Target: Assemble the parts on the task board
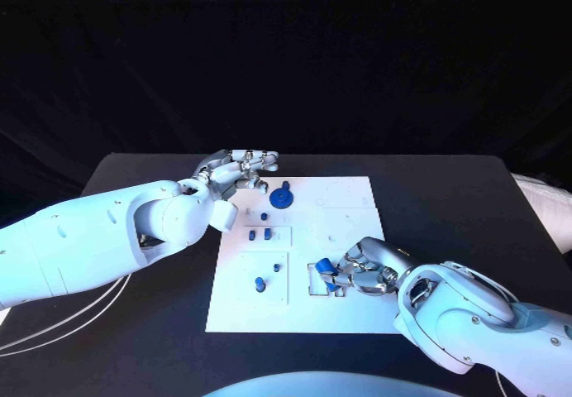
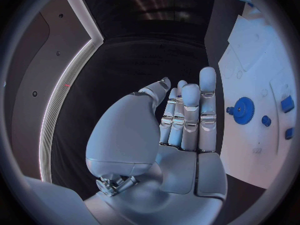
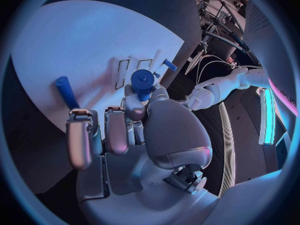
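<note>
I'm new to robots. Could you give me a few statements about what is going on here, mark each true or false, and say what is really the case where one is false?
1. The right hand holds a blue part. True.
2. The left hand holds the blue gear. False: it holds nothing, and the gear lies on the task board beside it.
3. The task board is white. True.
4. The table is wooden and pale. False: it is black.
5. Both hands are over the same corner of the board. False: the left is at its far edge, the right near its near edge.
</note>
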You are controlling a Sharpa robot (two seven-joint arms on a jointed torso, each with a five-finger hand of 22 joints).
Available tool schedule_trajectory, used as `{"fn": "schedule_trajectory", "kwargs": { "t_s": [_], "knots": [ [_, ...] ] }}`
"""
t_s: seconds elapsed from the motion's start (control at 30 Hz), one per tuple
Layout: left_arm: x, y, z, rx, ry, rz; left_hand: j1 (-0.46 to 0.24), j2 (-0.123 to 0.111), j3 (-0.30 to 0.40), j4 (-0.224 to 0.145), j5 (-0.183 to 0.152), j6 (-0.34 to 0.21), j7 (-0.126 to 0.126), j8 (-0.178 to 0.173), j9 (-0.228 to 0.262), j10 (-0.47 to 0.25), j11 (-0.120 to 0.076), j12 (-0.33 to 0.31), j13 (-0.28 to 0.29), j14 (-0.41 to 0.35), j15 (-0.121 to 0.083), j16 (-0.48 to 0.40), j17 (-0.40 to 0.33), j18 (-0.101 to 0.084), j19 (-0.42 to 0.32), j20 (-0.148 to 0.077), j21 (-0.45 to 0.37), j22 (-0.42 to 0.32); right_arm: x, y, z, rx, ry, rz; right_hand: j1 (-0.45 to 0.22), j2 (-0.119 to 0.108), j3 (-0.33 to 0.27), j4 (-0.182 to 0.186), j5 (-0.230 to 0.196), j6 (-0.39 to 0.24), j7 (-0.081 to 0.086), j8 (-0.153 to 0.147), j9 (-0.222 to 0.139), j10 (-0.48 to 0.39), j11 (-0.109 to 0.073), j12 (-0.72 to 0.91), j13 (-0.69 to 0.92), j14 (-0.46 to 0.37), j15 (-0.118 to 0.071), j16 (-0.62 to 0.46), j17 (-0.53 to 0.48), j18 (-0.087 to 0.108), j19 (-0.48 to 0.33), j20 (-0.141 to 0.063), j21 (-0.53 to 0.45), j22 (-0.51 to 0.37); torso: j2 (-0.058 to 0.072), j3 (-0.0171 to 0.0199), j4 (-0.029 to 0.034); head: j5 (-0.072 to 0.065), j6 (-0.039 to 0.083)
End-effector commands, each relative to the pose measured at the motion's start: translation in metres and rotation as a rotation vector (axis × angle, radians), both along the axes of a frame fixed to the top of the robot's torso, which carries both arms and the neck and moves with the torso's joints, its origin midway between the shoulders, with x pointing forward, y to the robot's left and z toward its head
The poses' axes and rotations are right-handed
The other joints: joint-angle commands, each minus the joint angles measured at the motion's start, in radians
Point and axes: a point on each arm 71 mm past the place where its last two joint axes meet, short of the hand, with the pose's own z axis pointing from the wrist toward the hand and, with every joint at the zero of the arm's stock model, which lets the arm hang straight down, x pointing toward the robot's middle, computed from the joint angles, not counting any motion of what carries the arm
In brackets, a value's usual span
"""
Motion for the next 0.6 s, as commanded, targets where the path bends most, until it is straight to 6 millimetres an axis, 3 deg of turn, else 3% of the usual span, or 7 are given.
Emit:
{"fn": "schedule_trajectory", "kwargs": {
  "t_s": [0.03, 0.3, 0.43, 0.57, 0.6],
  "knots": [
    [-0.0007, -0.0028, 0.0012, -0.008, -0.008, -0.020, 0.002, 0.000, -0.004, -0.001, 0.003, -0.008, 0.002, 0.004, 0.001, -0.006, -0.002, 0.007, 0.002, -0.007, 0.002, -0.004, -0.001, 0.015, -0.005, 0.001, -0.006, -0.001, -0.0019, 0.0045, -0.0061, -0.031, 0.061, 0.042, -0.008, 0.002, -0.009, 0.000, -0.005, 0.012, -0.007, 0.005, 0.003, 0.000, -0.007, -0.007, -0.002, 0.053, -0.007, 0.001, -0.001, -0.012, 0.006, -0.004, 0.002, 0.110, 0.001, 0.0013, -0.0005, 0.001, -0.002],
    [-0.0009, -0.0028, 0.0012, -0.008, -0.008, -0.020, 0.002, 0.000, -0.004, -0.001, 0.003, -0.008, 0.002, 0.004, 0.001, -0.006, -0.002, 0.007, 0.002, -0.007, 0.002, -0.004, -0.001, 0.015, -0.005, 0.001, -0.006, -0.001, -0.0003, 0.0082, -0.0092, -0.037, 0.064, 0.048, -0.021, 0.012, -0.016, 0.000, -0.022, 0.017, -0.009, 0.009, 0.009, 0.001, -0.009, -0.012, -0.002, 0.052, -0.009, -0.001, -0.004, -0.011, 0.005, -0.005, 0.001, 0.108, 0.001, 0.0018, -0.0014, 0.003, -0.003],
    [-0.0009, -0.0032, 0.0013, -0.009, -0.008, -0.020, 0.004, 0.000, -0.004, -0.001, 0.003, -0.008, 0.002, 0.005, 0.001, -0.008, -0.002, 0.008, 0.002, -0.007, 0.002, -0.004, -0.002, 0.015, -0.006, 0.001, -0.007, -0.002, 0.0008, 0.0105, -0.0093, -0.033, 0.054, 0.046, -0.057, 0.024, -0.044, -0.001, -0.132, 0.015, -0.009, 0.012, 0.021, 0.001, -0.009, -0.024, -0.003, 0.051, -0.009, -0.005, -0.008, -0.010, 0.003, -0.007, -0.002, 0.104, 0.001, 0.0026, -0.0007, 0.003, -0.004],
    [-0.0009, -0.0034, 0.0014, -0.009, -0.009, -0.021, 0.004, 0.000, -0.004, -0.001, 0.003, -0.008, 0.002, 0.005, 0.001, -0.008, -0.002, 0.008, 0.002, -0.007, 0.002, -0.004, -0.002, 0.015, -0.006, 0.001, -0.007, -0.002, 0.0026, 0.0111, -0.0092, -0.034, 0.030, 0.039, -0.122, 0.027, -0.098, -0.003, -0.307, 0.010, -0.008, 0.014, 0.037, -0.005, -0.009, -0.050, -0.010, 0.050, -0.008, -0.011, -0.015, -0.008, -0.003, -0.007, -0.008, 0.096, 0.001, 0.0024, -0.0004, 0.003, -0.004],
    [-0.0010, -0.0036, 0.0015, -0.010, -0.009, -0.022, 0.004, 0.000, -0.004, -0.001, 0.003, -0.008, 0.002, 0.005, 0.001, -0.008, -0.002, 0.008, 0.002, -0.007, 0.002, -0.004, -0.002, 0.015, -0.006, 0.001, -0.007, -0.002, 0.0031, 0.0108, -0.0095, -0.035, 0.028, 0.037, -0.141, 0.029, -0.108, -0.001, -0.332, 0.010, -0.008, 0.016, 0.040, -0.008, -0.008, -0.058, -0.014, 0.049, -0.008, -0.014, -0.019, -0.007, -0.005, -0.006, -0.010, 0.093, 0.001, 0.0021, -0.0005, 0.003, -0.004]
  ]
}}
